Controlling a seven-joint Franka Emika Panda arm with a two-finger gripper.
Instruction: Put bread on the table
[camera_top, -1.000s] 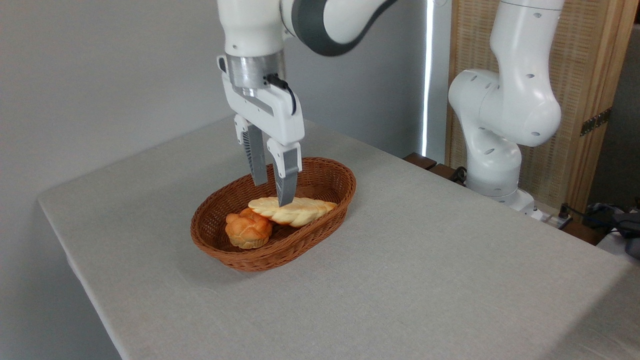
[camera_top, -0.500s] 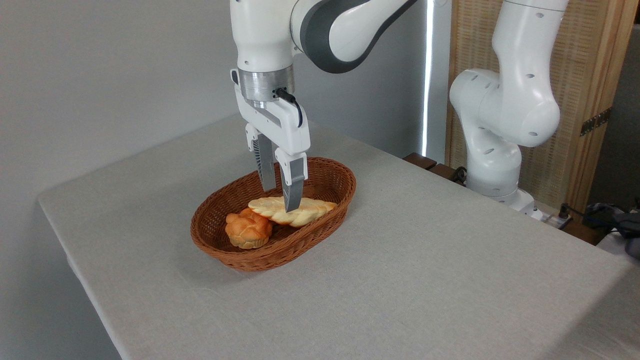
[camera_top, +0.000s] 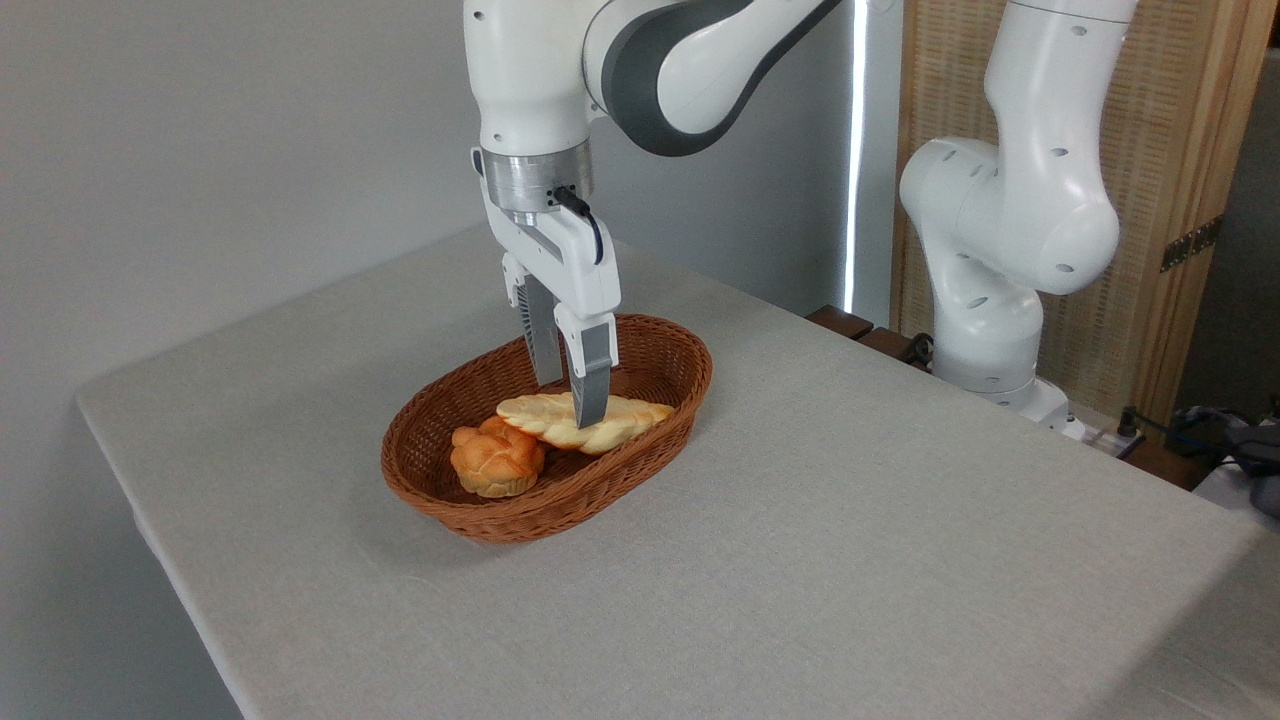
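From the fixed camera I see the pincer (camera_top: 570, 402) hanging straight down over the brown wicker basket (camera_top: 480, 518), its two grey fingers (camera_top: 592, 372) parted and set astride the bread (camera_top: 545, 421). The near finger crosses in front of the loaf around its middle, its tip low against the crust; the far finger stands behind the loaf, and its tip shows just above the bread. The fingers are spread with a clear gap, so I read the pincer as open, not squeezing anything. Whether the near tip actually touches the bread I cannot tell.

The bread lies inside the basket, a long pale braided loaf running across it from left to right, its right end close to the basket's right wall. Just beside its left end, lower in the picture, sits a small round orange bun (camera_top: 495, 460), touching or nearly touching the loaf. The basket rests on the bench (camera_top: 800, 560), toward the left half of the grey cloth. The arm's white base (camera_top: 1000, 260) stands at the bench's far right edge.
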